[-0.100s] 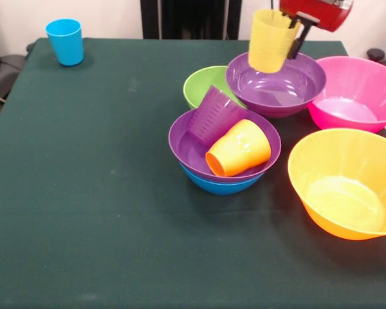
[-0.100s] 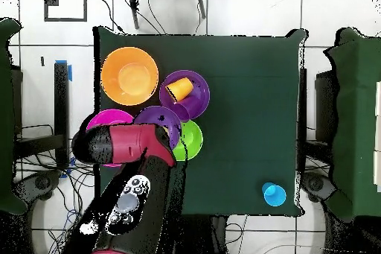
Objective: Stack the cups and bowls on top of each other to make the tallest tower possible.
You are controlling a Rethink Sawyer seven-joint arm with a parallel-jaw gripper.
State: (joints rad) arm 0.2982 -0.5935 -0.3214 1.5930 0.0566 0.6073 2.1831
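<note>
My gripper (image 1: 289, 35) is shut on the rim of a yellow cup (image 1: 270, 40), holding it upright and slightly tilted above the back purple bowl (image 1: 280, 87). In front stands the tower (image 1: 224, 158): a blue bowl (image 1: 222, 185) with a purple bowl (image 1: 186, 145) nested in it. A purple cup (image 1: 212, 114) and an orange cup (image 1: 239, 148) lie tipped inside that bowl. A green bowl (image 1: 202, 84) sits behind the tower. A blue cup (image 1: 64, 40) stands alone at the far left corner. In the overhead view the gripper covers most of the yellow cup and part of the back purple bowl (image 2: 152, 115).
A pink bowl (image 1: 357, 96) and a large orange bowl (image 1: 347, 187) sit along the right side of the green table (image 1: 83, 193). From above, the orange bowl (image 2: 129, 76), tower (image 2: 195, 100), green bowl (image 2: 193, 141) and blue cup (image 2: 274, 194) show.
</note>
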